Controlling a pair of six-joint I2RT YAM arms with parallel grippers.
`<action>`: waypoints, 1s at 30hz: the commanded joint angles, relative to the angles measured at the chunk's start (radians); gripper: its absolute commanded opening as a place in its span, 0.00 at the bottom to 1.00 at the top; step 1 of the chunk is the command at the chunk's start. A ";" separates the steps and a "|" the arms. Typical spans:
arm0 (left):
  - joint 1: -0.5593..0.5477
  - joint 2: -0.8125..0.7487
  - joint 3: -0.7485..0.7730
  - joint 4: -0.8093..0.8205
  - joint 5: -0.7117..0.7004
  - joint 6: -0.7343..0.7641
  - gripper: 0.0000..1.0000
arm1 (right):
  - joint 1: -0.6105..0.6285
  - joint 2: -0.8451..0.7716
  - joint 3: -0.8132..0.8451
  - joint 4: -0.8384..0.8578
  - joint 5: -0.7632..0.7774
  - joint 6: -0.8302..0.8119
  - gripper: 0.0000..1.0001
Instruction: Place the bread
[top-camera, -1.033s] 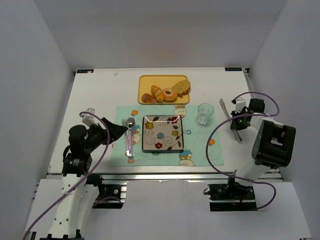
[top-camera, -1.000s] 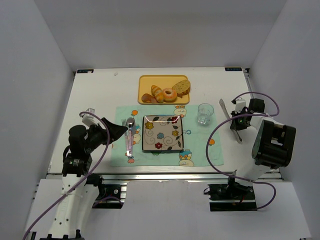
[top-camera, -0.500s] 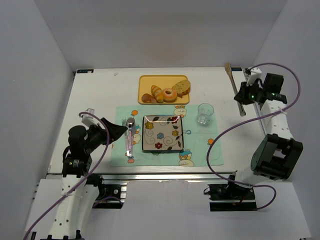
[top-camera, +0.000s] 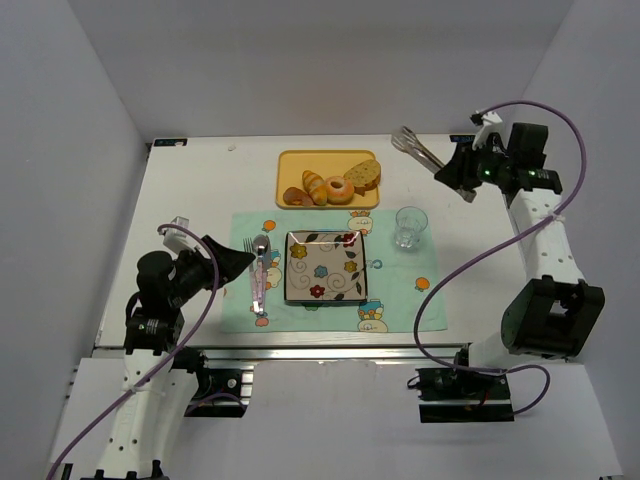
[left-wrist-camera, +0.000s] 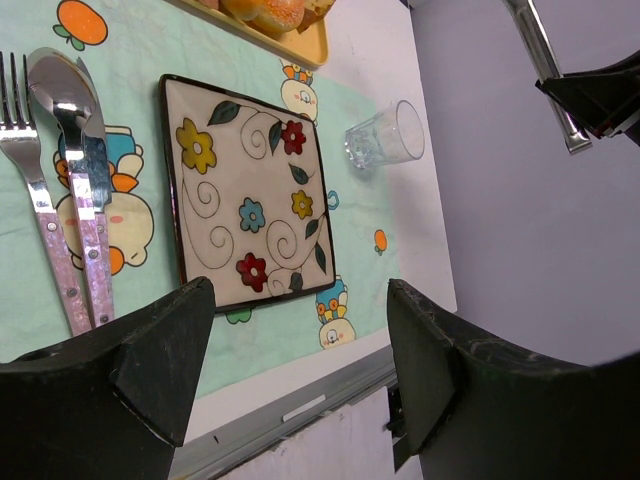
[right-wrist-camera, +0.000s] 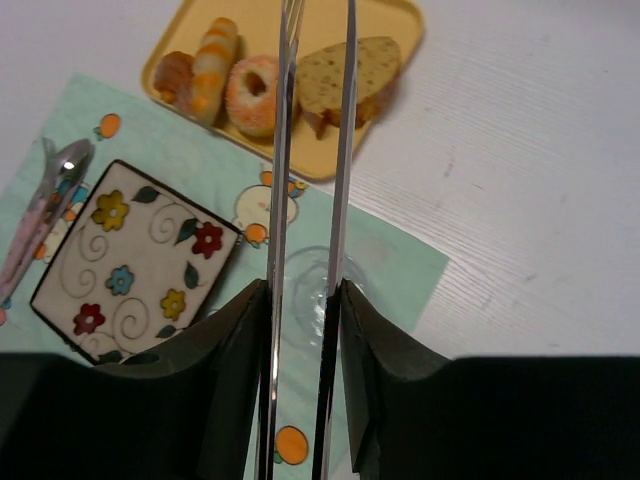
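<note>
Plainly, placing has not begun: the small oval reddish-brown bread roll (top-camera: 293, 196) lies on the yellow tray (top-camera: 300, 160); my right tool (right-wrist-camera: 305, 300) clamps silver metal tongs (top-camera: 415, 145), my left tool (left-wrist-camera: 300, 300) gapes empty.

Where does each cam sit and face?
Top external: above, behind the bases, looking down on the table; left arm, right arm show.
Left wrist: low over the mat, facing across plate to glass; left gripper open at bottom.
Right wrist: high at far right, looking down along tongs at tray; right gripper at bottom.
Shared: all see plate, glass.
</note>
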 joint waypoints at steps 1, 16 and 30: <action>-0.002 -0.008 -0.006 0.019 -0.006 0.002 0.80 | 0.071 -0.036 0.050 0.021 -0.038 0.041 0.40; -0.003 -0.040 -0.011 -0.015 -0.021 0.002 0.80 | 0.399 -0.024 -0.008 0.011 0.011 -0.021 0.44; -0.002 -0.062 -0.012 -0.056 -0.041 0.009 0.80 | 0.583 0.180 0.061 -0.015 0.177 -0.195 0.52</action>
